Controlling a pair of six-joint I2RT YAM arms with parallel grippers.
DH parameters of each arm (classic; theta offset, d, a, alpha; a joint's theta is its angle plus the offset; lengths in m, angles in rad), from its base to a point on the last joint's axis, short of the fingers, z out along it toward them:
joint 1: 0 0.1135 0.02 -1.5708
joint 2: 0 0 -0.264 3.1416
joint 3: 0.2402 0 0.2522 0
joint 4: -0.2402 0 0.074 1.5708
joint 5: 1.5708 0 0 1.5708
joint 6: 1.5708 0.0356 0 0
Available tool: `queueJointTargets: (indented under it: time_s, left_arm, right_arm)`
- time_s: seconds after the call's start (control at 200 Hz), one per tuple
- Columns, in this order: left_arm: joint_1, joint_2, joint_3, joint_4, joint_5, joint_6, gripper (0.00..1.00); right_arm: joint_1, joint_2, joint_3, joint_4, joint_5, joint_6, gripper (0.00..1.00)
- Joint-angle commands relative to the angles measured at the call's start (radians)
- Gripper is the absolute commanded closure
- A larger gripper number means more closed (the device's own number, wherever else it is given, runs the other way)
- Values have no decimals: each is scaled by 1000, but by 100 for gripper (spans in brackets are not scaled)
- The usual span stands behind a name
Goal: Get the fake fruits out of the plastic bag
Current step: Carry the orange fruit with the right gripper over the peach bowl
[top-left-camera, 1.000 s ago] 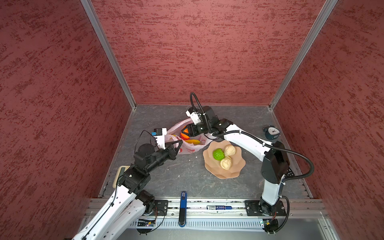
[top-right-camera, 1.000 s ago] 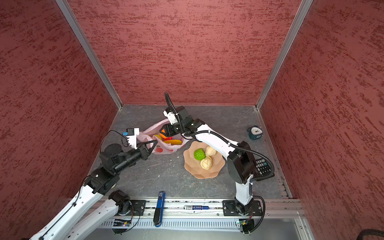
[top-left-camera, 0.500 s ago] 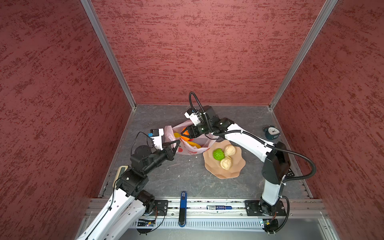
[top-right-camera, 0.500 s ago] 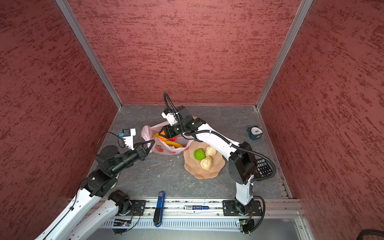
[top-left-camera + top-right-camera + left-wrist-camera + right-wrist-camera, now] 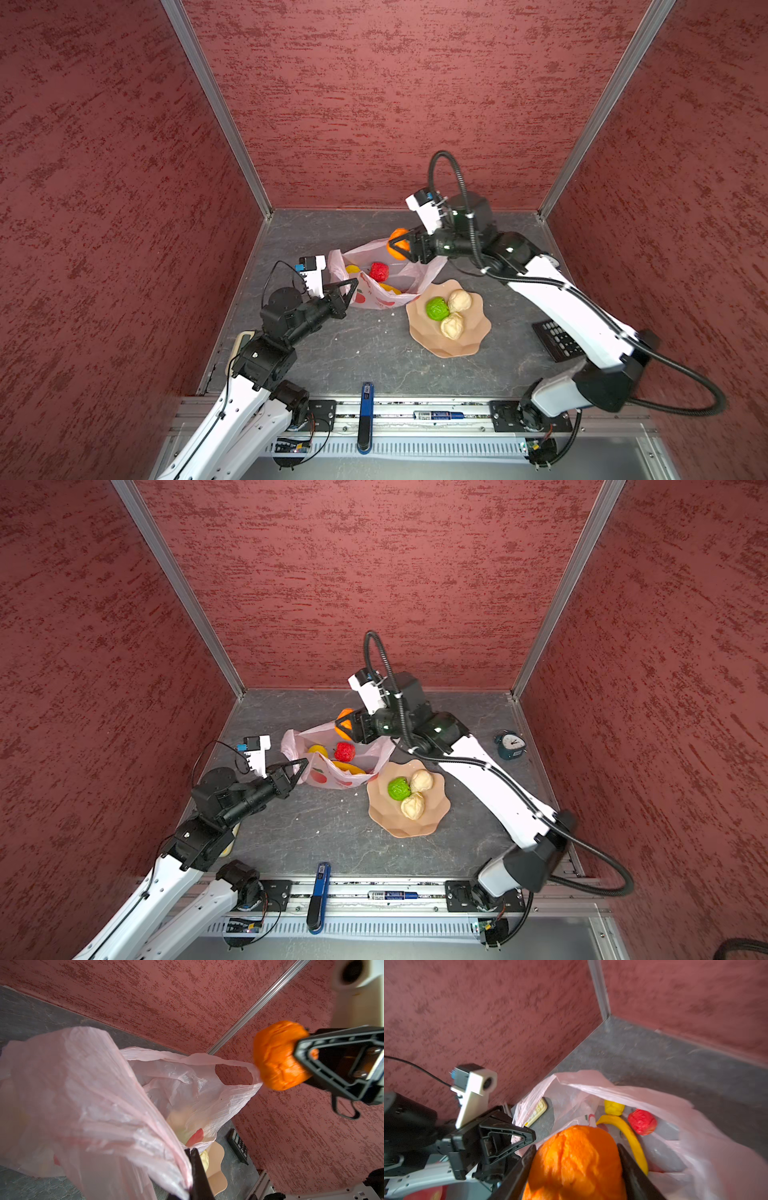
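The pale pink plastic bag lies open on the grey floor. My left gripper is shut on its near rim and holds the mouth up. My right gripper is shut on the orange ball, held in the air above the bag's far edge. Inside the bag lie a red ball, a yellow ball and the banana. A green ball and two cream balls sit on the dish.
The peach scalloped dish stands right of the bag. A black remote lies under the right arm, and a small clock stands at the back right. A blue tool rests on the front rail. Red walls enclose three sides.
My right gripper has risen out of the bag with the orange ball, moving up and to the right. My left gripper keeps its hold on the bag rim, nearly still.
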Motion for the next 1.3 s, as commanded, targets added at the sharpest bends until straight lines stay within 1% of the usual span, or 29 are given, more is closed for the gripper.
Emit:
queueJointTargets:
  time_s: [0.0,0.08,0.15,0.215,0.301,0.476,0.606,0.651,0.842,1.102,1.192,1.297]
  left_arm:
    - [11,-4,30,-14,13,23,94]
    - [21,-6,28,-20,12,23,94]
    - [31,-10,27,-22,13,24,94]
    - [42,-8,28,-23,21,24,94]
    - [57,-4,30,-25,34,22,94]
    - [72,3,37,-34,50,20,94]
    - [73,6,41,-51,55,20,94]
    - [74,6,40,-55,58,19,94]
    - [78,6,33,-62,60,14,94]
    - [79,15,27,-50,62,6,94]
    - [79,13,22,-46,64,0,94]
    - [79,3,11,-42,63,-9,94]
  right_arm:
    - [-61,-76,-30,-96,293,26,72]
    - [-129,-122,-60,-152,402,62,71]
    - [-189,-153,-118,-181,458,95,71]
    - [-225,-173,-189,-197,481,126,71]
    - [-242,-182,-295,-202,499,163,71]
    - [-245,-169,-474,-160,443,215,70]
    - [-240,-126,-577,-100,326,243,70]
    - [-229,-107,-602,-79,307,248,70]
    - [-198,-49,-641,-28,259,261,68]
    - [-148,-5,-689,99,176,275,64]
    - [-130,22,-668,104,182,267,64]
    - [-123,71,-653,114,190,260,60]
